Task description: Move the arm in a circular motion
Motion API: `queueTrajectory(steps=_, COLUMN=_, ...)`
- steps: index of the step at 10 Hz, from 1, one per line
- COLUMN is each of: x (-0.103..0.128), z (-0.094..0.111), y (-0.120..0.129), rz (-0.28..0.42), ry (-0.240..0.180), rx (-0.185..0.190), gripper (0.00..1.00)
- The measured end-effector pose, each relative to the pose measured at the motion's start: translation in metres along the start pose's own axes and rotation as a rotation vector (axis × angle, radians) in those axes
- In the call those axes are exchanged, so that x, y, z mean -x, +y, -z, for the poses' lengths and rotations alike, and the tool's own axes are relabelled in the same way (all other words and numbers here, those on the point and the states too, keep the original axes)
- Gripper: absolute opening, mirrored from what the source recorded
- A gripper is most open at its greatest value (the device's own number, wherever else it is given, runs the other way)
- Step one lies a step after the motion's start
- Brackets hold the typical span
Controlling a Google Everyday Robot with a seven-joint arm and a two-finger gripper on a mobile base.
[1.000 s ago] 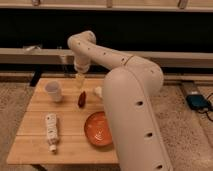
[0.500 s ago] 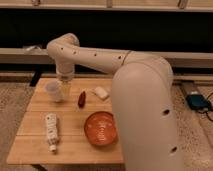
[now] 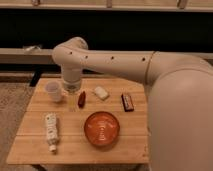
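The cream-white arm point(image 3: 125, 62) comes in from the right as a thick tube with small dark holes. It bends at an elbow point(image 3: 70, 50) above the table's far left part and points straight down. The gripper point(image 3: 72, 93) at its pale tip hangs well above the wooden table point(image 3: 135, 145), right beside a white cup point(image 3: 54, 90) and to the left of a small red object point(image 3: 81, 98). It holds nothing that I can see.
On the table are a white block point(image 3: 101, 92), a dark flat bar point(image 3: 128, 102), an orange bowl point(image 3: 101, 128) and a white bottle point(image 3: 50, 131) lying on its side. The arm's large base segment point(image 3: 180, 120) covers the table's right end. A dark wall runs behind.
The elbow swung left over the cup, then came back a little to the right and lower. The near arm segment now fills more of the right side. The table objects have not moved.
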Motion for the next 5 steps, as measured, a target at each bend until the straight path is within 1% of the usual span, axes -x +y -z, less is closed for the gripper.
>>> queueTrajectory(steps=1, x=0.013, z=0.002, y=-0.009, rz=-0.02, ry=0.001, rx=-0.017, gripper=0.8)
queueTrajectory(steps=2, x=0.035, z=0.005, y=-0.02, rz=-0.058, ry=0.0, rx=-0.041, gripper=0.8)
queueTrajectory(steps=3, x=0.039, z=0.005, y=-0.024, rz=-0.066, ry=-0.001, rx=-0.048, gripper=0.8)
queueTrajectory(steps=5, x=0.037, z=0.005, y=-0.023, rz=-0.063, ry=0.002, rx=-0.046, gripper=0.8)
